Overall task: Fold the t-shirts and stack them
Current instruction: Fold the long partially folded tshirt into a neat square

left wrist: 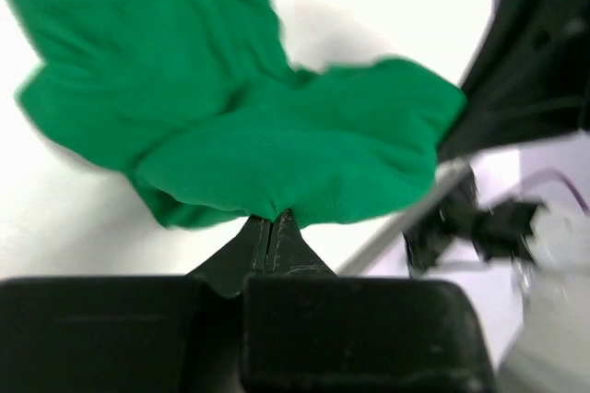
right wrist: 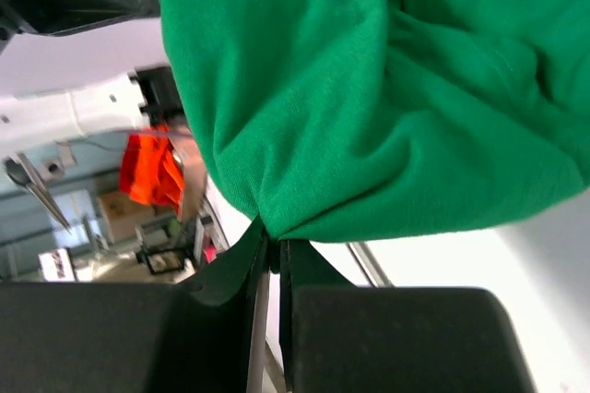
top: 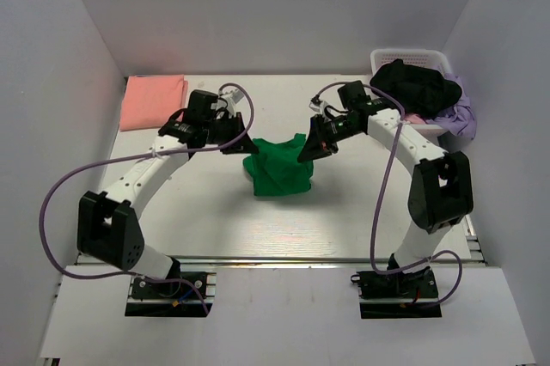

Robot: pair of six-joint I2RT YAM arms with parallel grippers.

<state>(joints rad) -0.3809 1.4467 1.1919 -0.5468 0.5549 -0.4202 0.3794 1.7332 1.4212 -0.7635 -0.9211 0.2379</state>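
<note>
Pinched at nine o'clock by left pincer [top: 245, 148], at three by right pincer [top: 306, 155], both clenched: bright green cloth t-shirt [top: 277, 174] drooping between.

Cloth of the green t-shirt [top: 277, 173] is a soft, matt knit; a fine weave shows in the wrist views, and the surface is creased. The salmon-pink t-shirt [top: 153, 100] is matt cloth and lies smooth. The left gripper [left wrist: 274, 225] and right gripper [right wrist: 274, 245] are black plastic with a dull finish. The arm shells [top: 142, 179] are white plastic with a slight sheen. The table [top: 344, 220] is white and matt with a faint grain. The basket [top: 412, 58] is white plastic lattice and holds black cloth [top: 412, 82] and lilac cloth [top: 464, 112], both matt.
</note>
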